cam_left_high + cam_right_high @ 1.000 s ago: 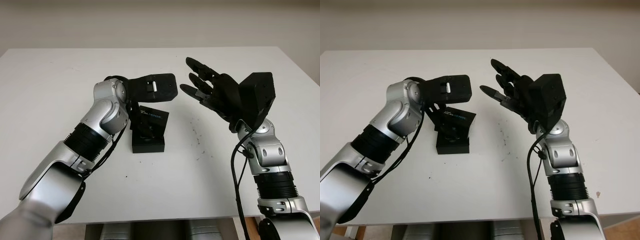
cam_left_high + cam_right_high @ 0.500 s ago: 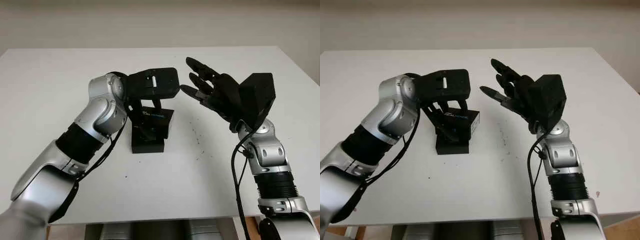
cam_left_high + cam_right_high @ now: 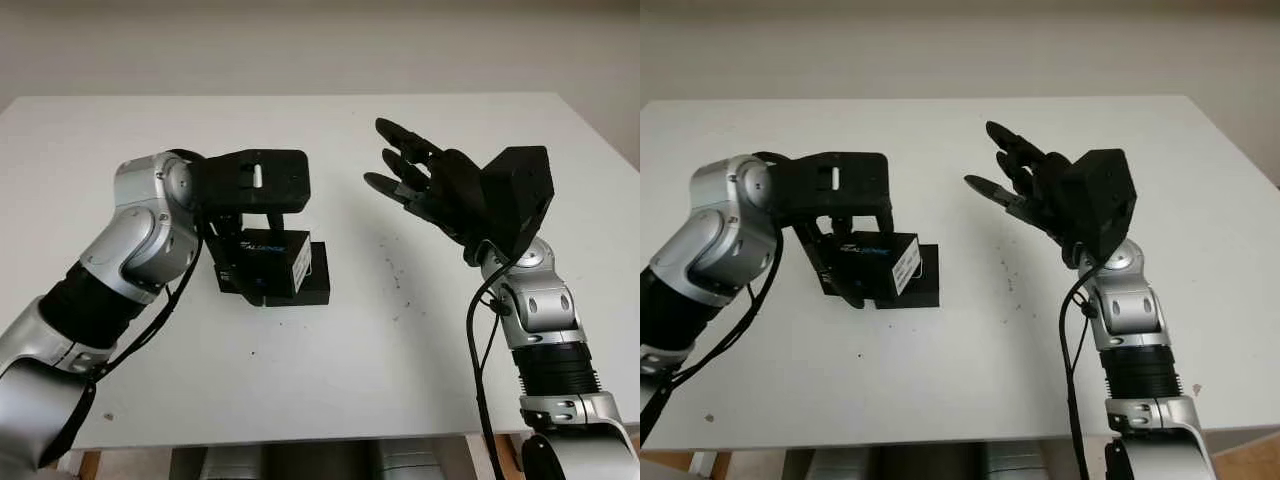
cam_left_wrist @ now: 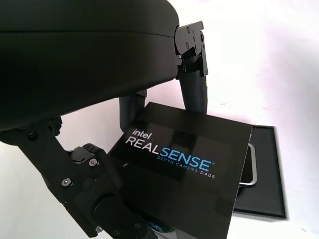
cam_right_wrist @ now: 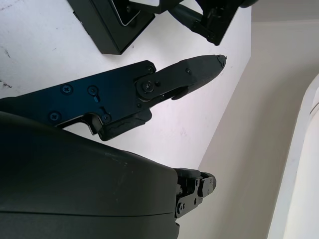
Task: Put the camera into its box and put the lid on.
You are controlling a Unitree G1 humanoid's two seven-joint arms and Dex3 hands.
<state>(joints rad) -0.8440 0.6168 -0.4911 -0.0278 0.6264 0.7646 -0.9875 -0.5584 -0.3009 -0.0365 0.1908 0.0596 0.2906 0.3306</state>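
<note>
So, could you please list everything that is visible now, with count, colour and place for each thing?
table: one, white, under everything.
box lid: one, black with white and blue lettering, held tilted above the table, left of the middle, partly over the box base.
box base: one, black, flat on the table right beside and partly under the lid; in the left wrist view a metal-edged thing lies in it, mostly hidden by the lid.
left robot hand: one, black, on a silver arm, shut on the box lid.
right robot hand: one, black, on a silver arm, open, raised above the table right of the middle.
</note>
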